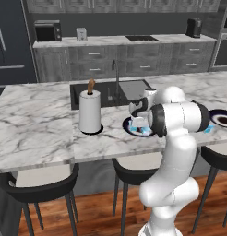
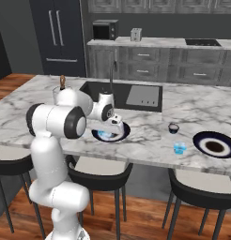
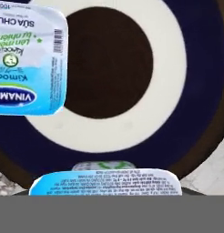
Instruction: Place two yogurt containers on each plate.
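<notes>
Though its grip is hidden, gripper [image 2: 116, 125] low over near plate [image 2: 123, 134], yogurt container [image 3: 29, 59] half cut off

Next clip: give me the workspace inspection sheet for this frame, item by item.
Surface: white marble island counter with a black sink set into it.
Job's things: one light-blue yogurt cup lies on the near dark navy plate with a white ring; a second cup sits at the tool; a third stands on the counter beside the far plate.
Clutter: white paper-towel roll; small dark round cup.
Tool: over the near plate; open or shut cannot be told.
Cables: nothing seen.
Surroundings: black stools, microwave, wood floor.
</notes>
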Available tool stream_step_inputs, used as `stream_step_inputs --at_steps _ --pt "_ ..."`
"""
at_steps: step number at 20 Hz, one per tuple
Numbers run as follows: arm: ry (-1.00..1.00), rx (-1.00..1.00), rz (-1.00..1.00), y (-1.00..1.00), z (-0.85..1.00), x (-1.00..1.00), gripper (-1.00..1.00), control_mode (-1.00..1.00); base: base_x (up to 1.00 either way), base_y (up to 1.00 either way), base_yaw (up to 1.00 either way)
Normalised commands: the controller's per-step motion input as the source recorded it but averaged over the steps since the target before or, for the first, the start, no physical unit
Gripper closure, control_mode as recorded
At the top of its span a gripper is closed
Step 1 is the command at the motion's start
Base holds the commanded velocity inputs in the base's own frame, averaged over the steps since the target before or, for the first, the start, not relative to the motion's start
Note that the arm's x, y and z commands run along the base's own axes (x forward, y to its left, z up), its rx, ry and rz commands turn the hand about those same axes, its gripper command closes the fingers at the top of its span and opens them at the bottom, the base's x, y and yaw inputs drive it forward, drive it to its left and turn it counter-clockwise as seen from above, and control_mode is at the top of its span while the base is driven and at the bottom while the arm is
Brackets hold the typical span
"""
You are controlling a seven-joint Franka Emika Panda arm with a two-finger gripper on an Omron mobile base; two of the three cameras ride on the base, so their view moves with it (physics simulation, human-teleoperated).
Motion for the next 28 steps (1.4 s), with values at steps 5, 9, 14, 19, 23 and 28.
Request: stream_step_inputs --at_steps 5,9,14,19,23,28 --pt "0.06 0.0 -0.22 -0.32 0.0 0.54 1.0 -1.0 0.0 0.0 0.0" --pt "0.02 -0.02 -0.18 -0.21 -0.01 0.48 1.0 -1.0 0.0 0.0 0.0" --pt "0.0 -0.01 -0.13 -0.2 -0.12 0.39 1.0 -1.0 0.0 0.0 0.0" --pt "0.0 -0.02 -0.09 -0.07 -0.23 0.18 1.0 -1.0 0.0 0.0 0.0" --pt "0.0 0.0 -0.09 -0.03 -0.17 0.04 1.0 -1.0 0.0 0.0 0.0" --pt "0.0 0.0 -0.09 0.0 -0.08 0.04 -1.0 -1.0 0.0 0.0 0.0"
